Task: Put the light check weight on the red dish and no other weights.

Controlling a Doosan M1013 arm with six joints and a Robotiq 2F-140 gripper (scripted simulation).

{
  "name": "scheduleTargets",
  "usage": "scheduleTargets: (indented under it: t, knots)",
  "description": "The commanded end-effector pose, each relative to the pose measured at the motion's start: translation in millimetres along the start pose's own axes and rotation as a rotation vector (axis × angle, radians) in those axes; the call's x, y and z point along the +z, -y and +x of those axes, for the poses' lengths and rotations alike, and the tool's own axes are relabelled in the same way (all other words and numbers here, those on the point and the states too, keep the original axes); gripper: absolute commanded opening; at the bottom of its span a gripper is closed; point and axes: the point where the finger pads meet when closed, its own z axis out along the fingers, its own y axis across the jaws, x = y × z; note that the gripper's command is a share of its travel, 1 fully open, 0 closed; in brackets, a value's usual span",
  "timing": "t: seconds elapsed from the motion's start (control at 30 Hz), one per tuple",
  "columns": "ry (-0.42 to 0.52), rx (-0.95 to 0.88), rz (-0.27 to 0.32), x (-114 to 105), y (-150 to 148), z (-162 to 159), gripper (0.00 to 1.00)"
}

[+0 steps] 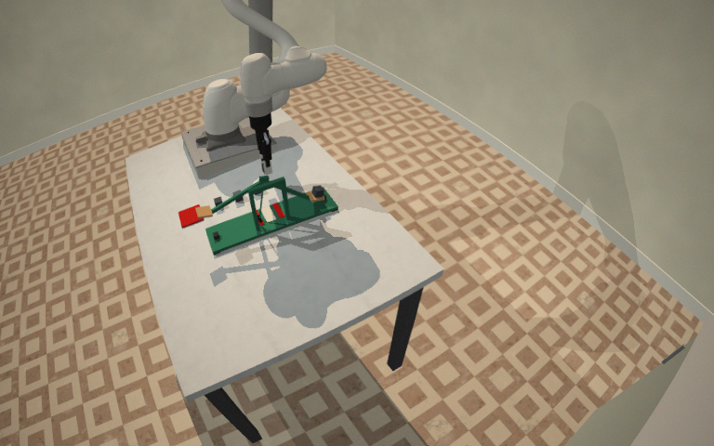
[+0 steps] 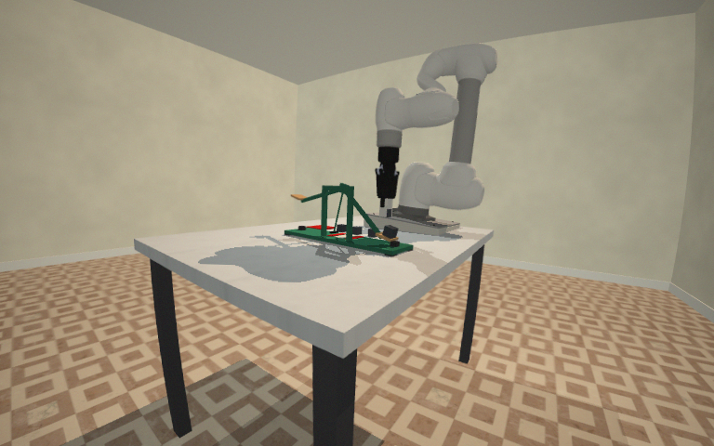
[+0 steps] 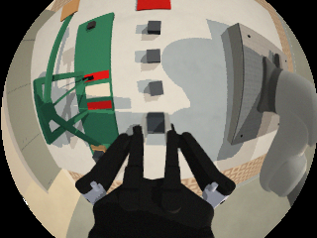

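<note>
Gripper [image 3: 154, 134] hangs above the table [image 1: 295, 315], behind the balance [image 1: 273, 213], fingers clamped on 1 dark weight [image 3: 157, 122]. 3 more weights [image 3: 153, 58] lie in a row behind the balance, running toward the red dish [image 1: 188, 216] off its raised end. 1 weight [image 1: 317, 190] sits on the low pan [image 1: 316, 197]; the high pan [image 1: 204, 211] is bare. Pointer position: cannot tell.

A bare test room rather than a home or shop: plain pale plaster walls [image 2: 157, 157] meet a brown-and-cream diamond-tiled floor [image 2: 552, 368] along a low skirting board. The only furniture is one white-topped table [image 2: 337, 315] on black legs, with an industrial robot arm [image 2: 421, 110] bolted to a grey base plate [image 1: 195, 157] at its far end.
</note>
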Motion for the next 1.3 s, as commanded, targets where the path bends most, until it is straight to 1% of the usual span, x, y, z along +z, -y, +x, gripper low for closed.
scheduleTargets:
  t: [0.0, 0.17, 0.2, 0.3, 0.37, 0.53, 0.57, 0.7, 0.83, 1.07, 1.27]
  knots:
    - [0.002, -0.004, -0.001, -16, 0, 32, 0.24]
    - [0.002, -0.004, -0.001, -43, 1, 85, 0.24]
    - [0.002, -0.004, -0.001, -43, 1, 85, 0.24]
    - [0.002, -0.004, -0.001, -60, 2, 120, 0.24]
    - [0.002, -0.004, -0.001, -60, 2, 120, 0.24]
    - [0.002, -0.004, -0.001, -88, 2, 177, 0.24]
    - [0.002, -0.004, -0.001, -88, 2, 177, 0.24]
    - [0.002, -0.004, -0.001, -108, 3, 217, 0.24]
    - [0.002, -0.004, -0.001, -124, 3, 248, 0.24]
    - [0.002, -0.004, -0.001, -134, 3, 268, 0.24]
    - [0.002, -0.004, -0.001, -136, 5, 272, 0.24]
